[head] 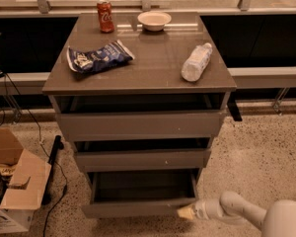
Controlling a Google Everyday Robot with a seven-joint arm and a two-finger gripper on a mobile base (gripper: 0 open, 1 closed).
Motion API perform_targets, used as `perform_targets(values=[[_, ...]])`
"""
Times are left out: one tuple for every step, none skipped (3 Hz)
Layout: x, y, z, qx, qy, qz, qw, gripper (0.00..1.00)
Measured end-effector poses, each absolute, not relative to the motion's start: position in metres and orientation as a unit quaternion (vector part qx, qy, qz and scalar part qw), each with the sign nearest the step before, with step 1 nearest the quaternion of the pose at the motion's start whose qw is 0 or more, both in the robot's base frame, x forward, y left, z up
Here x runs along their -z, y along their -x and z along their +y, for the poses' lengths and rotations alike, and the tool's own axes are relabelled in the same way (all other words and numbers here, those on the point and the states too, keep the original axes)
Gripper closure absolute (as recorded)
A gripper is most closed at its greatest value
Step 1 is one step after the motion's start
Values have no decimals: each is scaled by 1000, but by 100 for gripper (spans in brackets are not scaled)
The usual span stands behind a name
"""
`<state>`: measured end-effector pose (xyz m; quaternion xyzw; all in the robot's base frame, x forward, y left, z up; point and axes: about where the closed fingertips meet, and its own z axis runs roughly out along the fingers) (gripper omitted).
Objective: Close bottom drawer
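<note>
speckled floor (266, 152), open bottom drawer (138, 207), tool (187, 212) at its front's right end, grip unclear

High view, perhaps head-mounted, looking down on cabinet (153, 63), jaws lower right

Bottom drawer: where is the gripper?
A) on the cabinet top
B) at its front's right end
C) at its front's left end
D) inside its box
B: the gripper is low by the floor, at the right end of the front of the open bottom drawer.
</note>
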<state>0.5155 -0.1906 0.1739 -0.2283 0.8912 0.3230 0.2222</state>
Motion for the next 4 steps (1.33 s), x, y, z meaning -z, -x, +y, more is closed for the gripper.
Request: perform_targets(values=[[-173,-525,-187,-322,230,888,233,0],[-175,-575,-171,-315,242,876,272,0],[-176,-577,-170,-314,243,876,274,0],[-184,-599,-160,-308,256,866,298,0]])
